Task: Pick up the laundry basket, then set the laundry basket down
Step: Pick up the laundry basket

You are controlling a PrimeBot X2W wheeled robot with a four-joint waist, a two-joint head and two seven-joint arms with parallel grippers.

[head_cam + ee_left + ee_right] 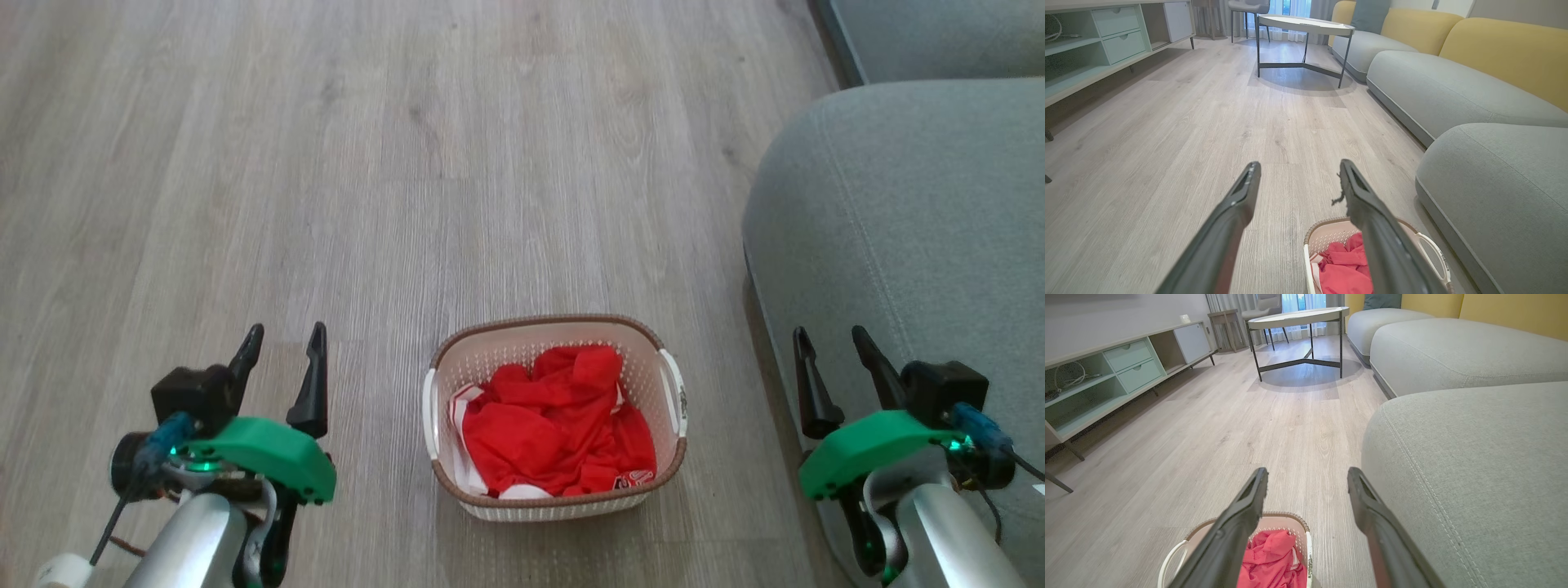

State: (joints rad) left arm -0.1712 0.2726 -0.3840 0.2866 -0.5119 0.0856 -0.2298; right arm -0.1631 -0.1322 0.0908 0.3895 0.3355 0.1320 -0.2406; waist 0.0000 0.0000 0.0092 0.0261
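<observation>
laundry basket (545,319): tiny dark marks on the right handle, which I cannot read
red cloth (555,425): a small white-edged patch, unreadable to me
readable text: none

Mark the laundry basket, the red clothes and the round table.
laundry basket (545,318): head view, far brown rim.
red clothes (555,425): head view, middle of the heap.
round table (1298,316): right wrist view, tabletop.

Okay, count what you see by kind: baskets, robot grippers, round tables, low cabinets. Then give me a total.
laundry basket: 1
grippers: 2 (left gripper, right gripper)
round table: 1
low cabinet: 1
Total: 5
</observation>
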